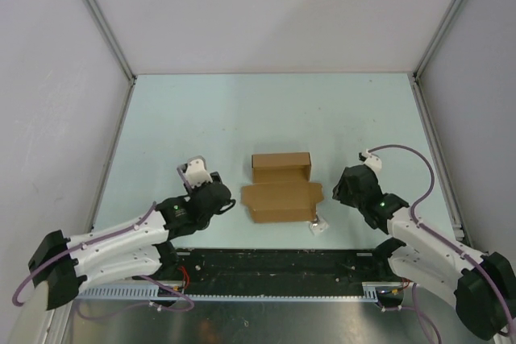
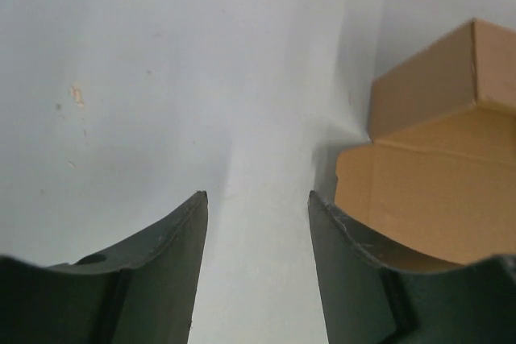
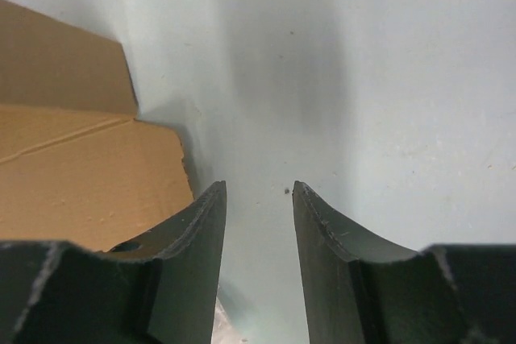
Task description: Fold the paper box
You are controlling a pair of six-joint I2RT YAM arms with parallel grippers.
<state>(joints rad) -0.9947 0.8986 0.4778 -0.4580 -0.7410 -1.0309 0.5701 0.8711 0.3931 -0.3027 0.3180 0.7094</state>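
The brown paper box (image 1: pixel 282 187) lies at the table's middle, partly folded: a raised box part at the far side and a flat lid panel toward me. My left gripper (image 1: pixel 230 203) sits just left of it, open and empty; the box shows at the right of the left wrist view (image 2: pixel 435 167), beside the right finger. My right gripper (image 1: pixel 337 191) sits just right of the box, open and empty; the box shows at the left of the right wrist view (image 3: pixel 72 159). Neither gripper touches the box.
A tiny white-grey square object (image 1: pixel 318 225) lies by the box's near right corner. Grey walls enclose the pale table (image 1: pixel 201 118) on three sides. A black rail (image 1: pixel 274 267) runs along the near edge between the arm bases.
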